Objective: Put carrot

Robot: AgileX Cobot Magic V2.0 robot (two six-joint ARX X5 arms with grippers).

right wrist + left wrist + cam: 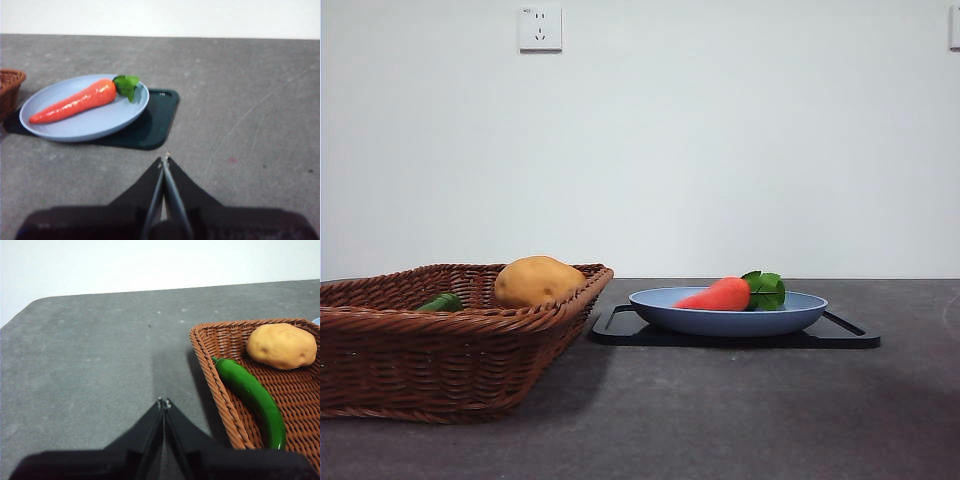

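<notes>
The carrot (720, 295), orange-red with green leaves, lies in a blue plate (790, 318) that stands on a black tray (840, 338) right of centre. It also shows in the right wrist view (75, 102), lying in the plate (100, 127). My right gripper (164, 162) is shut and empty, above the bare table a little way from the plate. My left gripper (163, 402) is shut and empty, above the table beside the wicker basket (225, 405). Neither gripper shows in the front view.
A brown wicker basket (440, 345) stands at the left, holding a tan potato (537, 280) and a green pepper (442, 302); both also show in the left wrist view, potato (281, 346) and pepper (255, 400). A white wall stands behind the dark table (740, 410).
</notes>
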